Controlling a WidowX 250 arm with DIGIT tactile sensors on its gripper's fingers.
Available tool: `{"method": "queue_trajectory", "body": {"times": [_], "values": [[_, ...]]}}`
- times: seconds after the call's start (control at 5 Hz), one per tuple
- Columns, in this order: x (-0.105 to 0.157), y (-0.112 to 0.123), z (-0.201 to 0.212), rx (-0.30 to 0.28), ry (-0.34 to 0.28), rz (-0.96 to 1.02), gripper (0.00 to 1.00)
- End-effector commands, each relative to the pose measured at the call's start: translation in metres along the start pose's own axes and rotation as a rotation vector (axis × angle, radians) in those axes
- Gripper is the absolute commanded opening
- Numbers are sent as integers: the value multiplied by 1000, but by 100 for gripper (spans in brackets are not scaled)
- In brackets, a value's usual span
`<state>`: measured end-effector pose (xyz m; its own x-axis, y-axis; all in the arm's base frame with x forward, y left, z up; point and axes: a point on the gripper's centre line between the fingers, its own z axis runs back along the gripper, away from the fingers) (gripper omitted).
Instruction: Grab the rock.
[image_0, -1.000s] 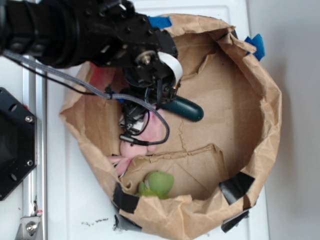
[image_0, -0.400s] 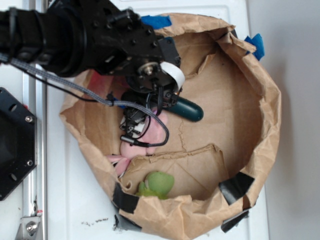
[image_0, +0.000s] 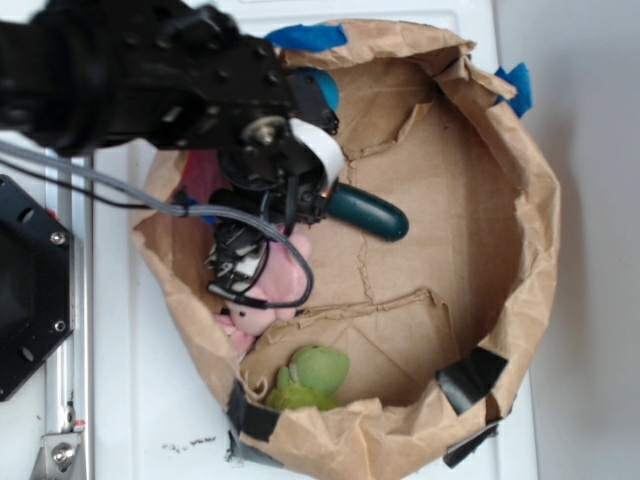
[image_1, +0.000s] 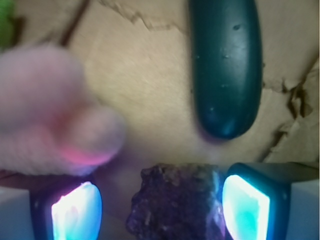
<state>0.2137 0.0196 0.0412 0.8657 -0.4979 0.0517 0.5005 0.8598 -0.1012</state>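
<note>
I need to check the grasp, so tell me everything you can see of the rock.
The rock shows only in the wrist view: a rough, jagged lump, dark brown-grey with a purplish cast and a mottled, grainy surface. It sits between the gripper fingers, against the right pad, with a gap to the left one. Its lower part runs out of frame. Beyond it lies the green piece, apart from it. In the exterior view the arm hides it.

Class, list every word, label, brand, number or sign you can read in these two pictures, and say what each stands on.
None can be read.
Paper bag, blue and black tape: no print shows.
Green oblong piece, rock, pink plush, green plush: no markings.
Gripper and arm: no legible label; the small dark specks on the white surface below the bag are too small to tell.
</note>
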Motion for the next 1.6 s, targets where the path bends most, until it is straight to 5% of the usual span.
{"method": "queue_trajectory", "body": {"times": [0.0,0.6,0.8,1.4], "values": [[-1,-3,-13,31,56,11,100],[6,13,-36,66,131,72,100],[7,13,-34,67,116,75,0],[10,19,-24,70,94,83,0]]}}
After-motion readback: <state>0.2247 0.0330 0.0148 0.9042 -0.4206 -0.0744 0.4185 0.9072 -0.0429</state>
